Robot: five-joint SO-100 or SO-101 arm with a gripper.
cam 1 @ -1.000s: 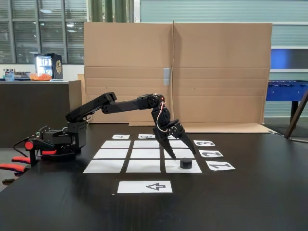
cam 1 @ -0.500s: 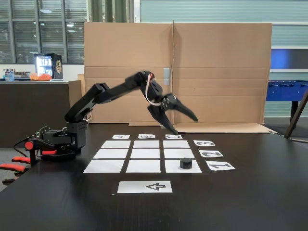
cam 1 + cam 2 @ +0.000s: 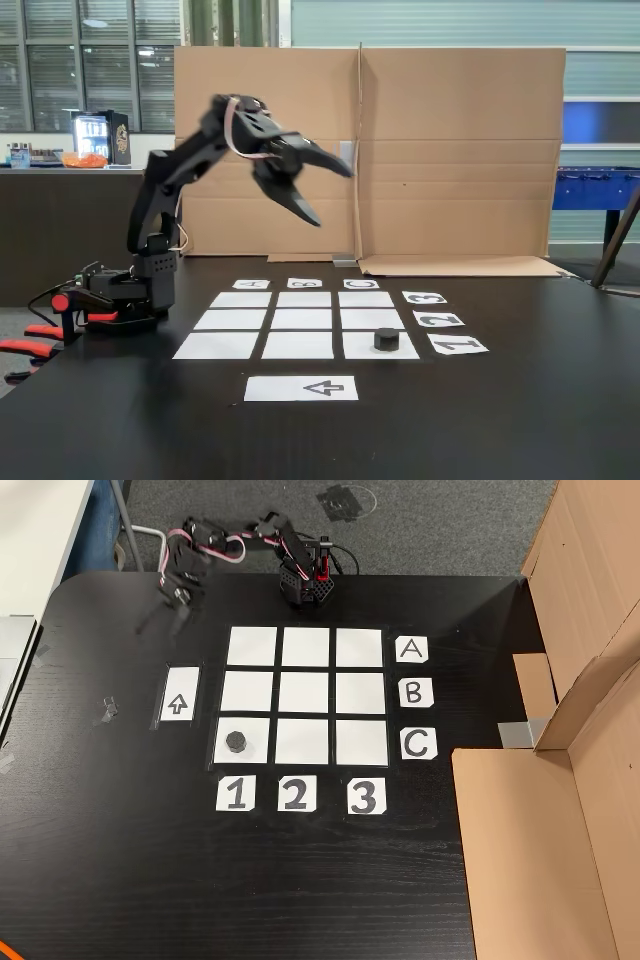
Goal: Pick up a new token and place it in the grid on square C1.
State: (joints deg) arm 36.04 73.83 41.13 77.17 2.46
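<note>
Your token (image 3: 236, 742) sits on square C1 (image 3: 258, 753) of the grid (image 3: 305, 693), while the jaws (image 3: 318, 196) hang spread and empty, high above the desk (image 3: 520, 420), token well below and to their right in the fixed view.

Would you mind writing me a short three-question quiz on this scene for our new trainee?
1. True or false: the token lies on the grid cell in line with labels C and 1.
2. In the fixed view, the gripper is: A) closed on the token, B) open and raised high above the table, C) resting on the arrow sheet.
3. How many grid cells hold a token?

Key:
1. True, it sits on the corner cell C1.
2. B.
3. One; the other eight are bare.
</note>
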